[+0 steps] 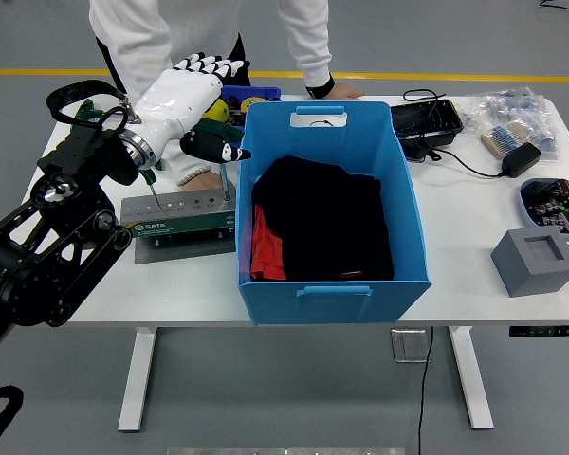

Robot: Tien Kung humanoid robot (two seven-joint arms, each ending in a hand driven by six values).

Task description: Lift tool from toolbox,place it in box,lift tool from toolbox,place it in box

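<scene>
The grey-green toolbox (175, 217) lies on the white table left of the big blue box (332, 270). Green-handled screwdrivers (149, 179) stand upright in its holes. My left hand (192, 97), white with a black thumb, hovers just above the toolbox's far side; its fingers (210, 64) are stretched out and hold nothing. It partly hides the green T-handle tool beneath it. A person in white leans over the far edge, one hand (201, 177) on the toolbox by a standing tool shaft (224, 177), the other (336, 91) resting on the table. Dark and red cloth (318, 227) lies inside the blue box.
A small blue bin (249, 94) with yellow items sits behind the toolbox. Green-handled tools (87, 113) lie at the far left. Right of the blue box are a black tray (427, 119), a power adapter (519, 159), bagged parts (512, 112), a circuit board (555, 201) and a grey block (536, 261).
</scene>
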